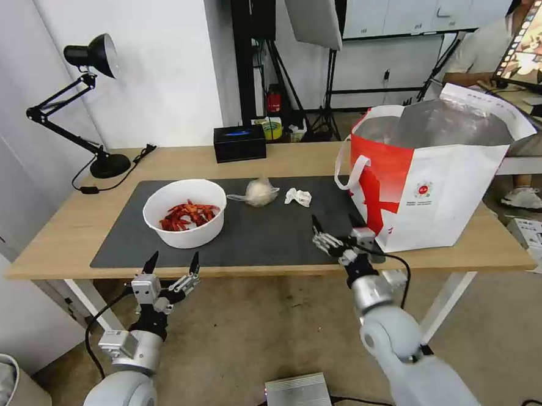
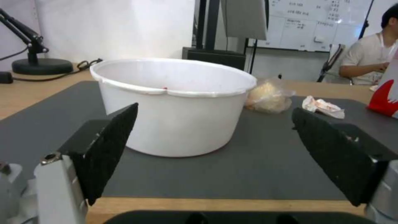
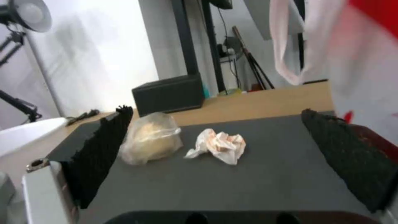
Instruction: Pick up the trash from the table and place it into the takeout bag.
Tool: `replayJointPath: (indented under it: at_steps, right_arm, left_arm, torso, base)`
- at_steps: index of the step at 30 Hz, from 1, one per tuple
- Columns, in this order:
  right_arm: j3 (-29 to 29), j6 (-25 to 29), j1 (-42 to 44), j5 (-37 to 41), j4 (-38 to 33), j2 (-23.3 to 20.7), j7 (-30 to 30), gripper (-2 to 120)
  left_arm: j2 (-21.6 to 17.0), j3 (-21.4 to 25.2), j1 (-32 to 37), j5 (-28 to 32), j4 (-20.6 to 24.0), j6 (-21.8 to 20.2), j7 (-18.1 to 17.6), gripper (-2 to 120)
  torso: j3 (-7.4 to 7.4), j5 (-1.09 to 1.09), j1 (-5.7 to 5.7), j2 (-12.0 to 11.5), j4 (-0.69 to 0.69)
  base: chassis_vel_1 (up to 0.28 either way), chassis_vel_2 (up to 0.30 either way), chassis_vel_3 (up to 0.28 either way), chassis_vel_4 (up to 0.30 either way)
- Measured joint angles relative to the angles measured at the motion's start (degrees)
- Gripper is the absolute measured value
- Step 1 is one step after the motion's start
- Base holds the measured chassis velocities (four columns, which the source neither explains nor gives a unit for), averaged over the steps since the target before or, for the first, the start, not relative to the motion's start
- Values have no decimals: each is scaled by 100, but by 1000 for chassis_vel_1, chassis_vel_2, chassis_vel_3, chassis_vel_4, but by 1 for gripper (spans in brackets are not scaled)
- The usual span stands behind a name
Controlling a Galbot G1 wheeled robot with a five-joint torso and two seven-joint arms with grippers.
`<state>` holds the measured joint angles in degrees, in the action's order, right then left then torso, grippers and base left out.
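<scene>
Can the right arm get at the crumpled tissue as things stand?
Probably yes. The right gripper, open, hovers at the mat's near edge facing the crumpled tissue; bare mat lies between. The takeout bag stands close alongside.

The white round bowl of red crayfish shells [image 1: 185, 213] stands on the large dark grey mat [image 1: 261, 237] beyond the left gripper's [image 1: 171, 263] spread fingers. The knotted clear bag with white lump [image 1: 259, 193] and crumpled white tissue [image 1: 298, 196] lie beyond the right gripper's [image 1: 335, 223] fingers, with the large boxy red-and-white takeout bag [image 1: 440, 174] beside its right finger.
</scene>
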<state>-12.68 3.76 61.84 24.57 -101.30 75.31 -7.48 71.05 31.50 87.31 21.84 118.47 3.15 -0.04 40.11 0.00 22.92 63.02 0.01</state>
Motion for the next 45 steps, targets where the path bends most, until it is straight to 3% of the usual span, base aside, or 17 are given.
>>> replayJointPath:
  at_steps: [25,39,45]
  right_arm:
    - [908,-478,-2319,590,2114,256,-557,100]
    - [1349,-2122,-3293,1519,2445,196,-1659,100]
    - [1518,-2426,-3500,1695,2627,161,-1766,100]
  left_arm:
    - [300,90,98,-133,52,12,4,100]
    - [329,112,135,-155,47,13,7,100]
    - [333,124,138,-154,40,12,12,100]
  torso:
    - [0,0,0,0,-1]
    - [0,0,-1,1,-1]
    - [-1,0,0,1,-1]
  base:
    - [0,0,0,0]
    - [0,0,0,0]
    - [0,0,0,0]
